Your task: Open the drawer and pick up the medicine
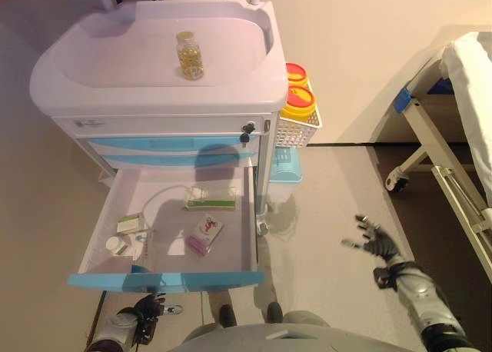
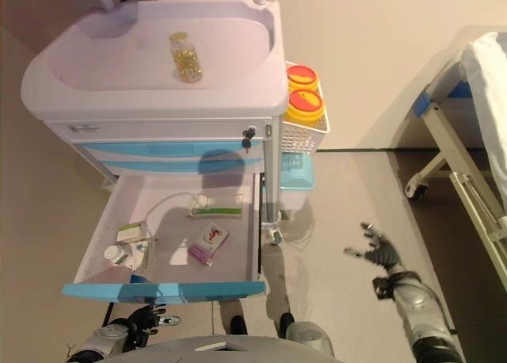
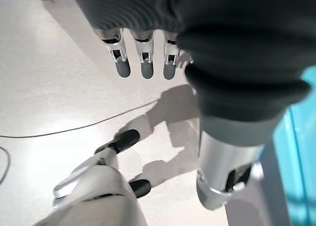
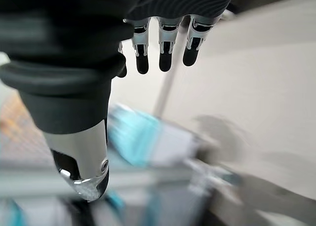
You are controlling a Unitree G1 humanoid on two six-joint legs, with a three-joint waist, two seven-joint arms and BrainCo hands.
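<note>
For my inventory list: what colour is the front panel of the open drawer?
Light blue; the drawer front shows best in the left eye view.

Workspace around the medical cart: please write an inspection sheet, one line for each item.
Surface: cart top carries one jar of yellow capsules.
Job's things: bottom drawer is pulled out; inside lie a green-striped box, a pink packet, a small white bottle and other small packs.
Clutter: white basket on the cart's side holds two yellow containers with red lids.
Hands: left hand low before the drawer front, fingers straight, empty; right hand open over the floor, empty.
Cables: a thin one lies across the floor.
Surroundings: bed frame on the robot's right.
</note>
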